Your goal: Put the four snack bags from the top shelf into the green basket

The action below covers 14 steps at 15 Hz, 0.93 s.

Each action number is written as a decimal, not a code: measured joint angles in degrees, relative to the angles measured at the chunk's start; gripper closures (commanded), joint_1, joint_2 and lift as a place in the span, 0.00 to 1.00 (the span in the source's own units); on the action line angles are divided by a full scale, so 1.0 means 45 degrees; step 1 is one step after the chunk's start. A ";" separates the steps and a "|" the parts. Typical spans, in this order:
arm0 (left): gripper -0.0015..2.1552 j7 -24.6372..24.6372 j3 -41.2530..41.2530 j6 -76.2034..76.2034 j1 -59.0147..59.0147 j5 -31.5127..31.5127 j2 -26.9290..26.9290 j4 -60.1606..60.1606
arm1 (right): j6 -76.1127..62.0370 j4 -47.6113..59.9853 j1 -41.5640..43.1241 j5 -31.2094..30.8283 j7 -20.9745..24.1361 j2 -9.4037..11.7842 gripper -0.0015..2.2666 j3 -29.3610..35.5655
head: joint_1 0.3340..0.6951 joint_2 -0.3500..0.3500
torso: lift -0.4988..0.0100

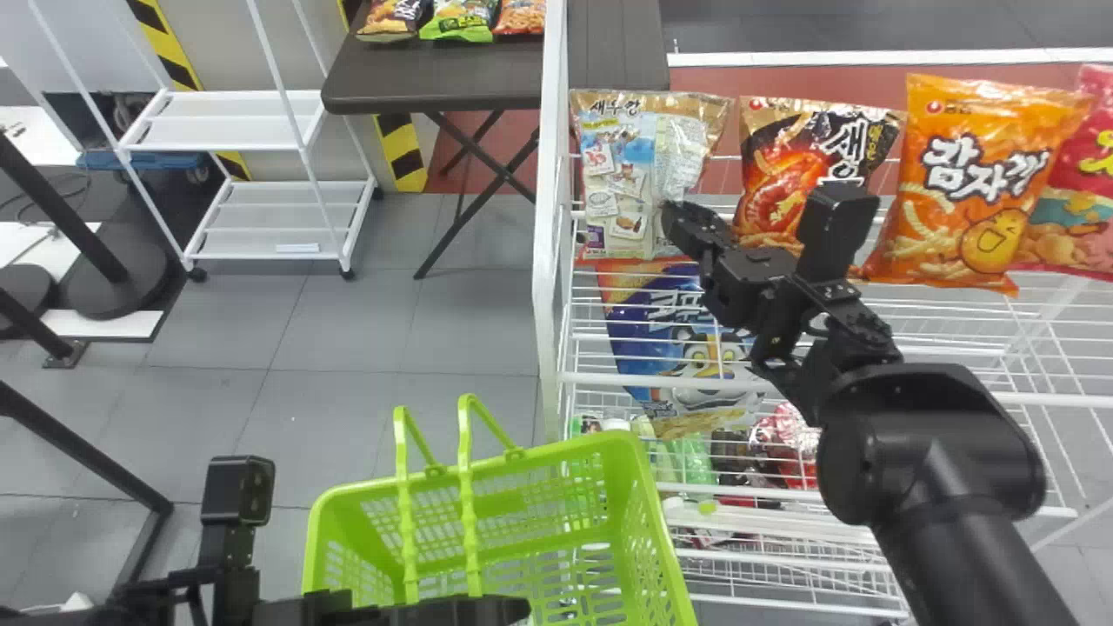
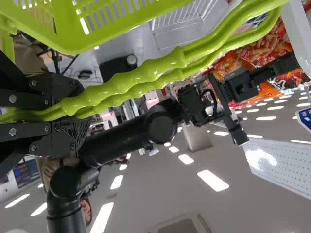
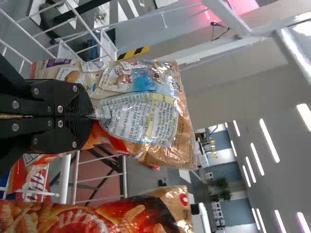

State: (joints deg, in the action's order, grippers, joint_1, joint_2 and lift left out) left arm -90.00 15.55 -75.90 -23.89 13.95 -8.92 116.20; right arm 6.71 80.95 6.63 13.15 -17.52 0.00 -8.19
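On the top shelf's left end in the head view, my right gripper [image 1: 676, 228] is shut on the back of the tan snack bag [image 1: 619, 178]. In the right wrist view, the gripper [image 3: 91, 115] pinches a fold of that bag's film [image 3: 141, 114]. Rightward stand a black-and-red bag [image 1: 787, 178], an orange bag [image 1: 974, 187] and a pink bag [image 1: 1078, 204]. My left gripper [image 1: 509, 610] is at the bottom edge beside the green basket [image 1: 609, 443]. The left wrist view has the gripper [image 2: 73, 108] shut on the basket's handles [image 2: 146, 75].
The white shelf rack's left side post [image 1: 546, 261] stands between the floor and the bags. On a lower level lies a blue snack bag [image 1: 687, 348], with more packs beneath it. A dark table [image 1: 417, 74] holding other bags and a white cart [image 1: 269, 217] are farther back.
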 measured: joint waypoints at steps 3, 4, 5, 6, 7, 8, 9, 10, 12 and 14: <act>1.00 0.0000 0.0180 0.0000 0.0009 0.0031 -0.0014 0.0000 | 0.1716 0.2645 -0.1565 -0.0076 0.0114 0.0000 1.00 0.0681 | 1.00 0.59 | 0.98; 1.00 0.0000 0.0257 0.0000 0.0040 0.0060 -0.0031 0.0000 | 0.2517 0.3776 -0.2288 -0.0049 0.0184 0.0000 1.00 0.0976 | 1.00 0.57 | 0.98; 1.00 0.0000 0.0318 -0.0002 0.0081 0.0085 -0.0044 -0.0005 | 0.3291 0.4840 -0.2974 0.0008 0.0217 0.0000 1.00 0.1245 | 1.00 0.55 | 0.98; 1.00 0.0000 0.0363 -0.0009 0.0145 0.0103 -0.0065 -0.0031 | 0.4281 0.6141 -0.3831 0.0144 0.0226 0.0000 1.00 0.1565 | 1.00 0.54 | 0.98; 1.00 0.0000 0.0383 -0.0023 0.0235 0.0110 -0.0088 -0.0086 | 0.5202 0.7432 -0.4717 0.0331 0.0226 0.0000 1.00 0.1843 | 1.00 0.53 | 0.98; 1.00 0.0000 0.0387 -0.0025 0.0350 0.0112 -0.0100 -0.0158 | 0.5979 0.8649 -0.5591 0.0505 0.0224 0.0000 1.00 0.2066 | 1.00 0.53 | 0.98; 1.00 0.0000 0.0385 -0.0020 0.0438 0.0109 -0.0106 -0.0209 | 0.6618 0.9600 -0.6300 0.0642 0.0219 0.0000 1.00 0.2215 | 1.00 0.52 | 0.98; 1.00 0.0000 0.0385 -0.0008 0.0503 0.0106 -0.0108 -0.0240 | 0.7440 1.0558 -0.7012 0.0799 0.0184 0.0000 1.00 0.2318 | 1.00 0.52 | 0.98; 1.00 0.0001 0.0430 -0.0003 0.0540 0.0104 -0.0090 -0.0252 | 0.9174 1.1872 -0.7900 0.1092 0.0084 0.0000 1.00 0.2257 | 1.00 0.56 | 0.98; 1.00 0.0001 0.0459 -0.0007 0.0543 0.0109 -0.0028 -0.0241 | 1.1251 1.2607 -0.8237 0.1266 0.0050 0.0000 1.00 0.1839 | 1.00 0.66 | 0.98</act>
State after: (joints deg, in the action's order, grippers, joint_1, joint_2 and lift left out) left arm -90.00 17.62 -75.93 -21.45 14.44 -9.05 115.12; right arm 57.34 137.69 -30.43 18.84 -17.30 0.00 0.08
